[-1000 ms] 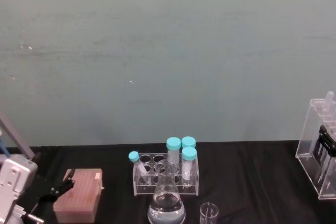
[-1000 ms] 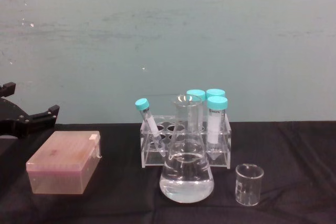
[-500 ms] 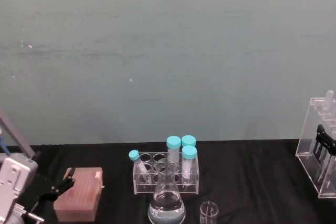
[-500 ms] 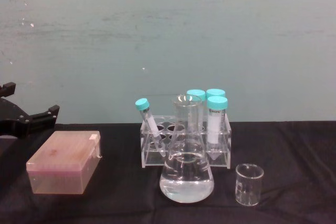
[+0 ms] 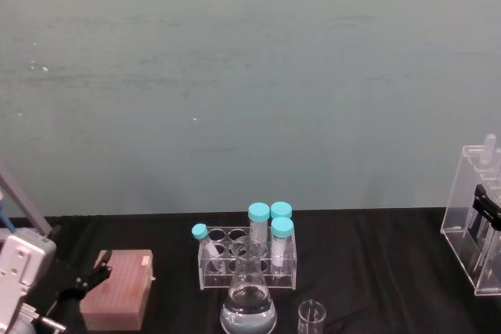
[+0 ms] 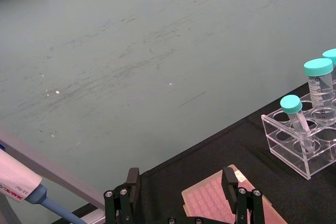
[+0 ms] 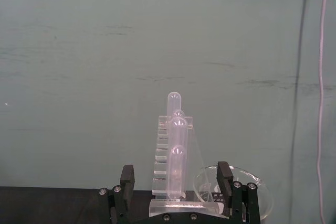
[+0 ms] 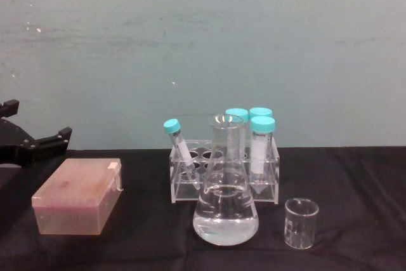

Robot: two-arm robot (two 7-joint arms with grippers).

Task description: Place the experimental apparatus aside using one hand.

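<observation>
Four teal-capped tubes (image 8: 262, 147), one tube rack (image 8: 179, 190), one flask (image 8: 226, 211), one beaker (image 8: 299, 223), one pink box (image 8: 79, 196), one pipette rack (image 5: 470, 217)

Left hand (image 6: 181, 178) and right hand (image 7: 176, 171) are both matte black, each with two flat blocky fingers (image 6: 131, 181). Small silver screws (image 7: 116, 188) dot the finger bases. The left wrist housing (image 5: 22, 267) is a boxy white-grey shell with rounded corners.

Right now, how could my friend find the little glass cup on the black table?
Look at the black table, then find the big cone-shaped flask of clear liquid near its front. The small beaker stands apart just to the flask's right. It is short, straight-sided and looks empty, unlike the flask and the blue-capped tubes behind.
</observation>
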